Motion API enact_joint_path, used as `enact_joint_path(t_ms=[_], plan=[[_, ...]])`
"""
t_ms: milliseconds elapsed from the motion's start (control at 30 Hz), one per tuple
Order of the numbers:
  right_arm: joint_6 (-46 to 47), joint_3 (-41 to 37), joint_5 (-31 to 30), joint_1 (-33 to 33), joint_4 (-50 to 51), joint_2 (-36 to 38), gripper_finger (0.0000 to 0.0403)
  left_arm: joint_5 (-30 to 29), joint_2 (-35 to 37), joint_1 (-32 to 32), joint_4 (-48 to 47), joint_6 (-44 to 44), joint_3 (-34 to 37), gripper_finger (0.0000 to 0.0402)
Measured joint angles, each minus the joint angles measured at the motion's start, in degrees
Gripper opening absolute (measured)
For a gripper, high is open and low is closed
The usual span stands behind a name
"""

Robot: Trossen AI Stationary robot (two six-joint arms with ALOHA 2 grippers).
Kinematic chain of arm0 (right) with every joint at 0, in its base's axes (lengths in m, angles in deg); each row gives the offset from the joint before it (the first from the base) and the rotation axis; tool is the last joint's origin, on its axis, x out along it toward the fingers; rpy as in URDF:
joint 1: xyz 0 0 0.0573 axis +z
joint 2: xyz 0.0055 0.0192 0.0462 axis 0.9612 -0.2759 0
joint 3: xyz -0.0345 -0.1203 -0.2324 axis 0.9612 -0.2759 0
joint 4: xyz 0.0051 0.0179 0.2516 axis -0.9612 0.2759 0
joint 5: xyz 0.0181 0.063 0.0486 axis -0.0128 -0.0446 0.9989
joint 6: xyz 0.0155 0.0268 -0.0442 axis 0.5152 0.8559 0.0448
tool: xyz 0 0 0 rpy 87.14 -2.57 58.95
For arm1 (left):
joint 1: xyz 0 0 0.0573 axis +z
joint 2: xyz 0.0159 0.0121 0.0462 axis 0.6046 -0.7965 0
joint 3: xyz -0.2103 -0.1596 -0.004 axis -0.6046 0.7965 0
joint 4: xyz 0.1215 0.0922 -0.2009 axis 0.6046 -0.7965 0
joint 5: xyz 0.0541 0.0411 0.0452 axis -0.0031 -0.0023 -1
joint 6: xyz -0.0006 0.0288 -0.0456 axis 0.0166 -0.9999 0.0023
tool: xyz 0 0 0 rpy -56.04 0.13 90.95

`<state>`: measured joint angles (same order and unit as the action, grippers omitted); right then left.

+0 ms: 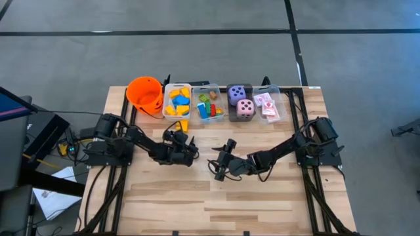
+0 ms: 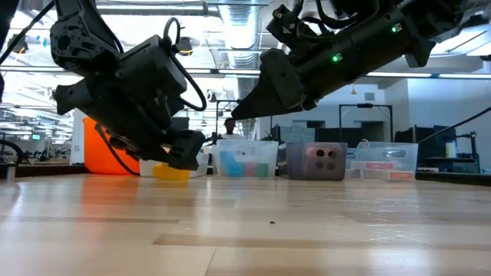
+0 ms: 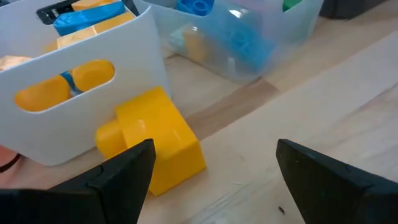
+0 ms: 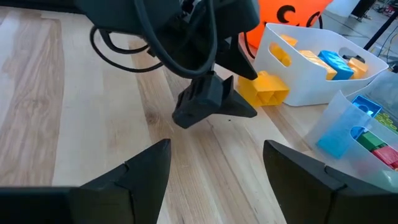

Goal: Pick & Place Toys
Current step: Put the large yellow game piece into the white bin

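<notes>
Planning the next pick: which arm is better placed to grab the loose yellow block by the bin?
Left. Its open claw faces the yellow block close by; the right claw is mid-table, farther off.

You won't find any readable text, brand or number anywhere here. Closest thing is the black marking on the orange bucket [image 4: 292,15], which is cut off and looks more like part of a face than letters, plus the red print on the playing cards [image 1: 268,105], way too small to make out. The dots on the pink die [image 1: 245,107] and purple die [image 1: 237,94] are just pips, not numerals.
</notes>
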<state>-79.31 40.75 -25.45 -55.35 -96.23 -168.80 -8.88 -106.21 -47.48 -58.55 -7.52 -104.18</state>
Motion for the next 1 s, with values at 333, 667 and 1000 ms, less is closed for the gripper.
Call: enact_joint_path(t_ms=[333, 667, 1000], plan=[[0.02, 0.00, -0.01, 0.00, -0.01, 0.00, 0.0249, 0.57, 0.01, 0.17, -2.98, -0.03, 0.00, 0.0328], [0.06, 0.00, 0.00, 0.00, -0.04, 0.00, 0.0249, 1.56, 0.07, 0.06, -3.98, -0.12, 0.00, 0.0328], [1.55, 0.00, 0.00, -0.04, 0.95, 0.00, 0.0249, 1.50, 0.09, 0.79, -5.89, 0.01, -0.04, 0.0312]])
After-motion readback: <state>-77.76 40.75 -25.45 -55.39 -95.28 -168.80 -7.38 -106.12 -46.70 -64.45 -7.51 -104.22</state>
